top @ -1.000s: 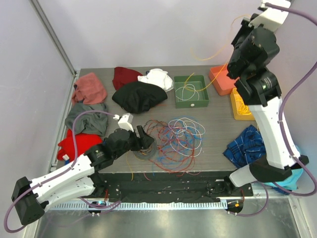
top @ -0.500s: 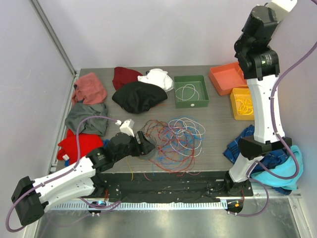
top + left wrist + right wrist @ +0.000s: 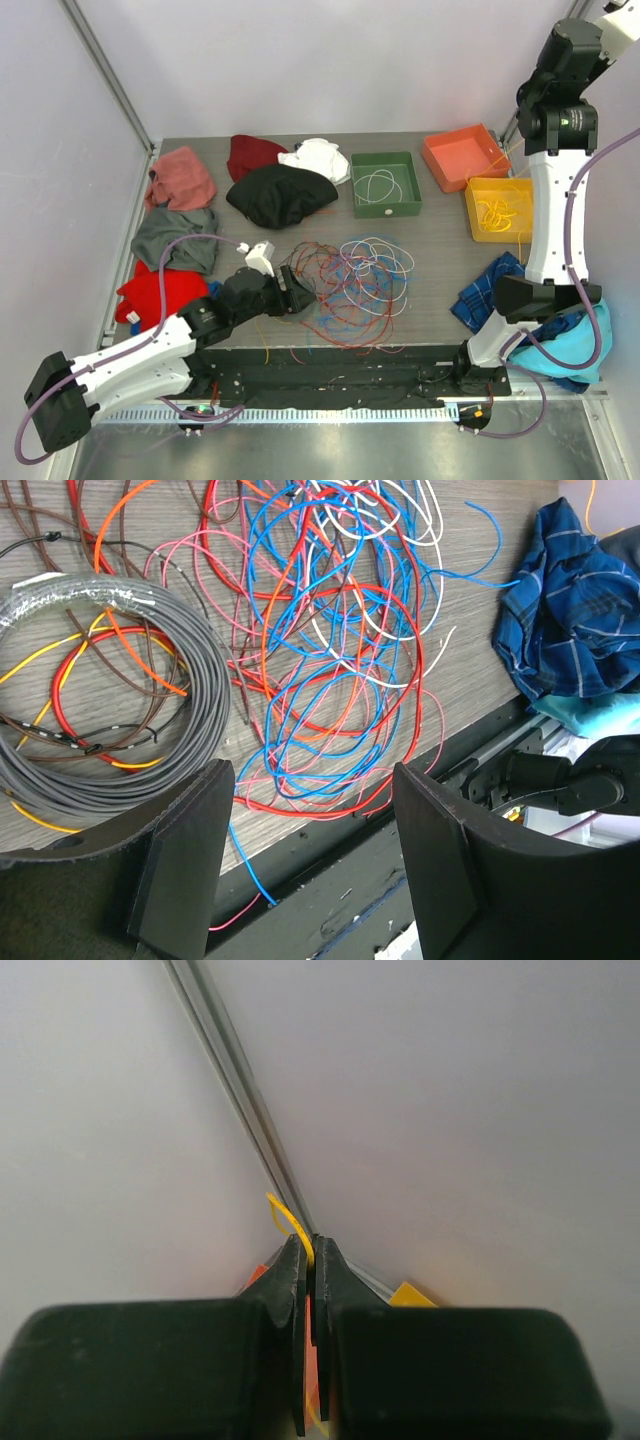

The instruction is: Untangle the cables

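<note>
The cables lie in a loose tangle of red, blue, pink, white and orange loops at the table's front middle. My left gripper hovers at the tangle's left edge. In the left wrist view it stands open with nothing between its fingers. The tangle lies ahead of it, with a grey coil to the left. My right arm is raised to the top right corner. Its gripper is shut on a thin yellow cable. More yellow cable lies in the yellow tray.
A green tray at the back holds a white cable. An orange tray stands beside the yellow one. Cloth garments lie around: black, grey, red, white, blue plaid.
My right arm has swung to the right with the yellow cable, and the cable now trails into the yellow tray. My left gripper has edged towards the table's front.
</note>
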You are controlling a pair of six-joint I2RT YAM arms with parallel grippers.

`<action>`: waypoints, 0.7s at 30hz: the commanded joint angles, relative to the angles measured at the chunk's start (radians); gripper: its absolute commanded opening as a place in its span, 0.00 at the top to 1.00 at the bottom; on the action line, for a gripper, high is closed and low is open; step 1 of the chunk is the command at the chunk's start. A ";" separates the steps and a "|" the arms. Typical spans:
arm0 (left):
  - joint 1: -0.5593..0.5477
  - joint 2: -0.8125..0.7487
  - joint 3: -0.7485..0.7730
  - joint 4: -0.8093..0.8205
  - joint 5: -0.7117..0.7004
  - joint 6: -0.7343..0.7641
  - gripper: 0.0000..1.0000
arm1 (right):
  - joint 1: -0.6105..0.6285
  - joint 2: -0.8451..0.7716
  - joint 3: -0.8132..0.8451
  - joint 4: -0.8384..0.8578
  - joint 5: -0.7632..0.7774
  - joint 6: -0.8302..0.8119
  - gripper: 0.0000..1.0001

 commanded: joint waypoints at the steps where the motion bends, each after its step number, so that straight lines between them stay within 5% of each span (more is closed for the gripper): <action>1: 0.001 -0.010 -0.017 0.046 0.007 -0.012 0.32 | -0.044 0.018 -0.006 0.013 -0.033 0.035 0.99; 12: 0.001 0.023 -0.020 0.072 0.009 -0.005 0.31 | -0.105 0.035 -0.072 0.002 -0.033 0.041 0.99; 21: 0.001 0.038 -0.028 0.088 0.014 -0.003 0.31 | -0.151 -0.030 -0.355 0.074 -0.047 0.073 0.99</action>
